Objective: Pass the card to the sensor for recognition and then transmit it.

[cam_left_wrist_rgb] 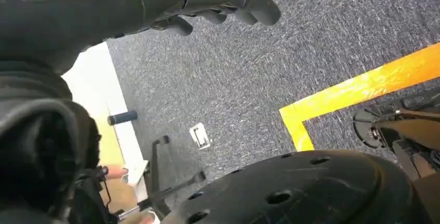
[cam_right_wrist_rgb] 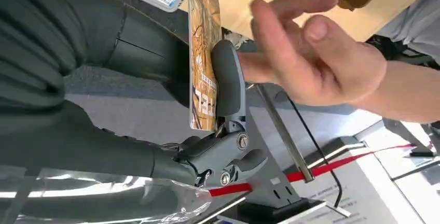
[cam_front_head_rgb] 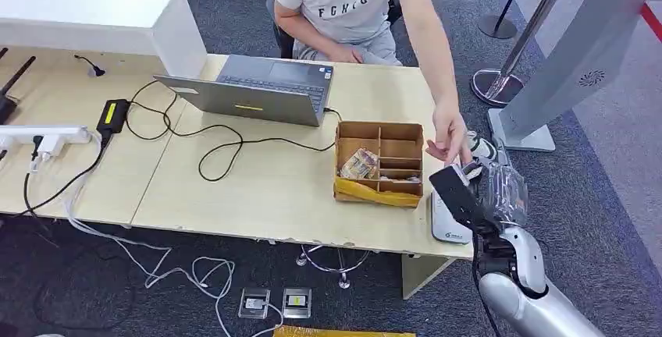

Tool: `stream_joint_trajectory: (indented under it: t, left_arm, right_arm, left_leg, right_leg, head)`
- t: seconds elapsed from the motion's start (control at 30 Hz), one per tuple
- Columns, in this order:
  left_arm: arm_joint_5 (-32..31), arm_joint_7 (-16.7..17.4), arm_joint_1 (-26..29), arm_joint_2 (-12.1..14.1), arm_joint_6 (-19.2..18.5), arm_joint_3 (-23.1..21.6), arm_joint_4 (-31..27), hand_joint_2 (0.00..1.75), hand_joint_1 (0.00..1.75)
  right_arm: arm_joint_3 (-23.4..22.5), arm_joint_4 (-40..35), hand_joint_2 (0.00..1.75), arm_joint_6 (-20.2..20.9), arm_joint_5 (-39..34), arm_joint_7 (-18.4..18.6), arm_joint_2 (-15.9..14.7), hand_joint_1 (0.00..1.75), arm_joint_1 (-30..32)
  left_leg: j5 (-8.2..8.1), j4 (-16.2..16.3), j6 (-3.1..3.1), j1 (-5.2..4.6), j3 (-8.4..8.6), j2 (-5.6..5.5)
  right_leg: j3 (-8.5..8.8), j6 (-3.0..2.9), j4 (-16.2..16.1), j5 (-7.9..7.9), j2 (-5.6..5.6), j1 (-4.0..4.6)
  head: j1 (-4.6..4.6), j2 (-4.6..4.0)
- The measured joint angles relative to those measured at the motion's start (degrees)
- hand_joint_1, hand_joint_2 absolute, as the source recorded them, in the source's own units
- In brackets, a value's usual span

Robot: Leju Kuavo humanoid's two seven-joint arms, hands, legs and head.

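One card (cam_right_wrist_rgb: 203, 53) is in play: you have it pinched flat between the thumb and fingers of the right hand (cam_right_wrist_rgb: 207, 130), its long axis running out along the thumb and its free end standing clear beyond the grip. A person's hand (cam_right_wrist_rgb: 311, 53) is open, fingers spread, just beside that free end, so judge the handover as going straight across to it. In the head view the right hand (cam_front_head_rgb: 476, 189) hangs over the white reader (cam_front_head_rgb: 448, 224) at the table (cam_front_head_rgb: 258, 196) edge. Your left hand (cam_left_wrist_rgb: 207, 1) hangs over the floor, fingers extended, holding nothing.
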Motion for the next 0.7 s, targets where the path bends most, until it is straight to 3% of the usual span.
stream_joint_trajectory:
  t: [0.3,0.33,0.37,0.4,0.7]
  left_arm:
    - [-0.5,0.0,0.0,0.0,0.0,-0.4,0.0,0.0,0.0]
    - [-0.4,0.0,0.0,0.0,0.0,-0.4,0.0,0.0,0.0]
    - [-0.5,0.0,0.0,0.1,0.0,-0.4,0.0,0.0,0.0]
    - [-0.5,0.0,0.0,0.1,-0.1,-0.4,0.0,0.0,0.0]
    - [-0.9,0.3,0.0,0.1,-0.2,-0.4,0.0,0.0,0.0]
  right_arm:
    - [-0.3,0.0,1.75,0.0,1.5,0.2,0.0,1.75,0.1]
    - [-0.3,0.0,1.75,0.0,1.6,0.3,0.0,1.41,0.1]
    - [-0.3,0.0,1.75,0.1,1.9,0.4,0.0,0.14,0.0]
    - [-0.3,0.0,1.75,0.2,2.7,0.6,0.0,0.0,0.0]
    - [0.0,0.1,1.75,2.1,6.3,2.6,0.0,0.0,-0.2]
  left_leg:
    - [0.0,0.0,0.0,0.0,-0.01,-0.01]
    - [0.0,0.0,0.0,0.0,-0.01,-0.01]
    - [0.0,0.0,0.0,0.0,-0.01,-0.01]
    - [0.0,0.0,0.0,0.0,-0.01,-0.01]
    - [-0.01,0.0,-0.01,0.0,-0.01,-0.01]
  right_leg:
    - [0.01,0.0,0.0,0.0,-0.02,0.0]
    - [0.01,0.0,0.0,0.0,-0.02,0.0]
    - [0.01,0.0,0.0,0.0,-0.01,0.0]
    - [0.01,0.0,0.0,0.0,-0.01,0.0]
    - [0.01,0.0,0.0,0.0,-0.01,0.0]
  head:
    - [0.0,0.0]
    - [0.02,0.0]
    - [0.0,0.0]
    - [0.02,0.0]
    - [0.0,0.0]
